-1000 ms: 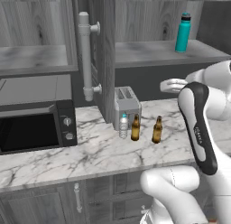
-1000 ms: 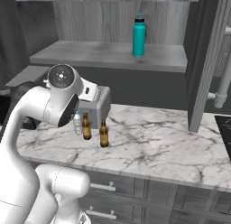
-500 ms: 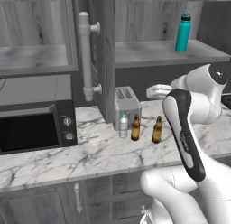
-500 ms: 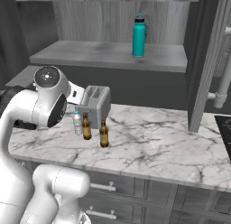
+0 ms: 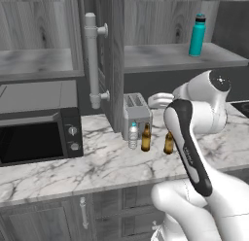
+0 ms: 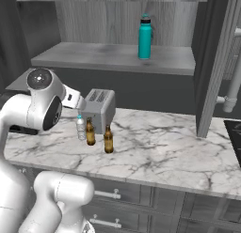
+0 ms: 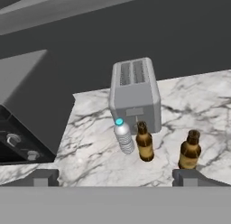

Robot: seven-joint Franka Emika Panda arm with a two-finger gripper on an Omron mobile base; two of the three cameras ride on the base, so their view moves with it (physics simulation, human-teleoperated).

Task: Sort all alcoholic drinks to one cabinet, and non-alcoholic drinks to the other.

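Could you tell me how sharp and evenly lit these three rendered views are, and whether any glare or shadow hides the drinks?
Left base view: soft, even light, no glare; the arm covers part of the right beer bottle. Right base view: the teal flask is crisp, with faint shadows under the bottles. Hand view: slightly coarse, the water bottle and toaster unshadowed, the open gripper at the bottom.

flask: teal flask upright on my right cabinet shelf
counter: water bottle, two beer bottles before toaster
microwave: left
my arm: partly hides right beer bottle
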